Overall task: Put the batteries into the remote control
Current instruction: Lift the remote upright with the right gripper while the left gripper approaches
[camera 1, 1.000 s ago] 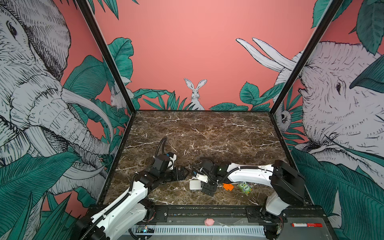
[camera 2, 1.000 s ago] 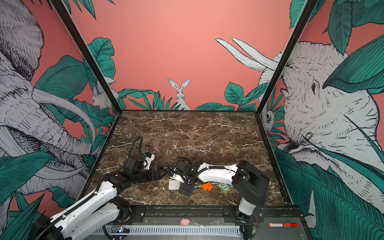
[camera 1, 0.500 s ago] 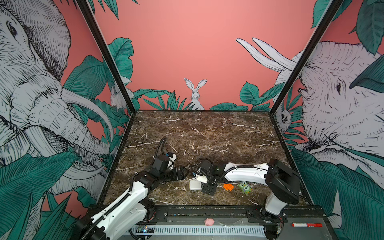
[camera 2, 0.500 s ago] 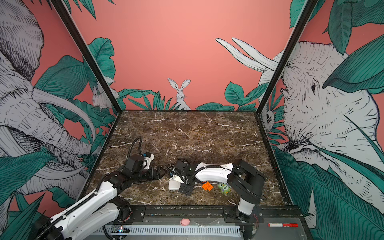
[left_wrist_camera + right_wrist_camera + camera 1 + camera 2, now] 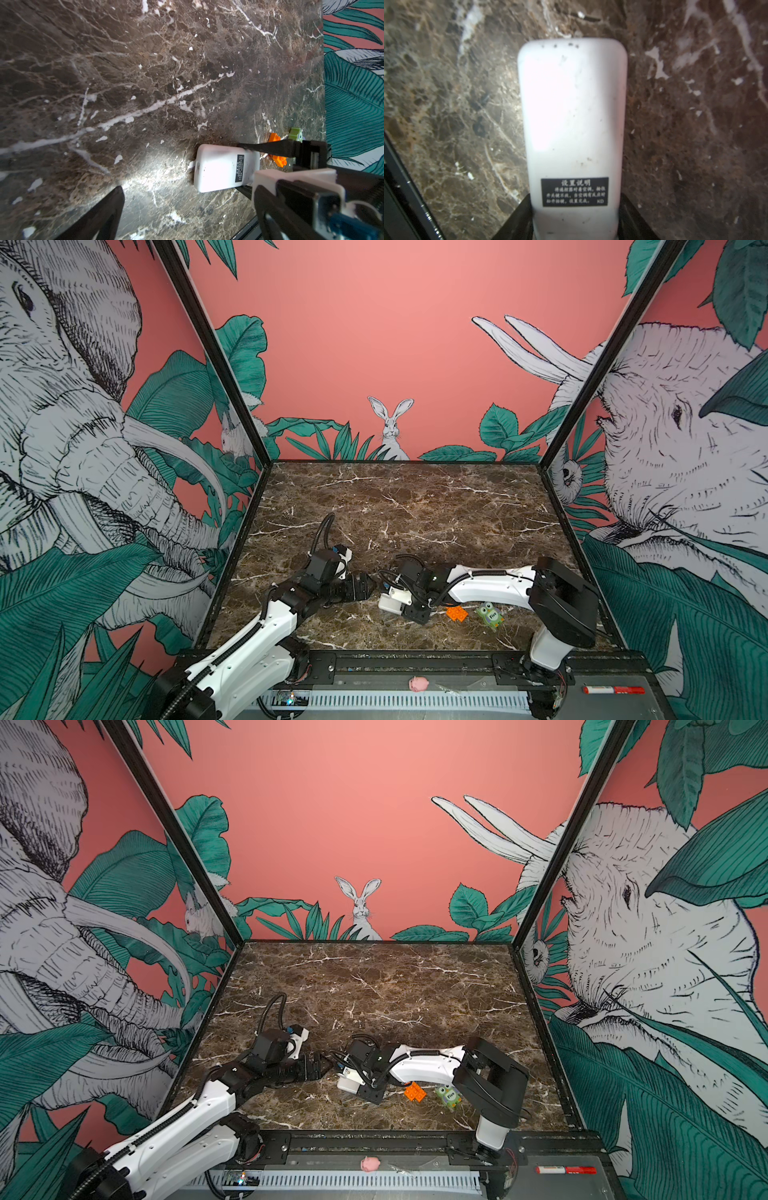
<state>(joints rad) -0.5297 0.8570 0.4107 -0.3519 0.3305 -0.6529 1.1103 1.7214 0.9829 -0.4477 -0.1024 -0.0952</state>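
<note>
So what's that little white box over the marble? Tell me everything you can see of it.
It is the remote control, a small oblong with rounded corners in smooth white plastic, lightly speckled with dirt. It is being lifted off the marble table, plain back up, front hidden. A black label with white Chinese print sits near one end. At that end the right gripper straddles it, fingers against both long sides. No open battery compartment shows.
</note>
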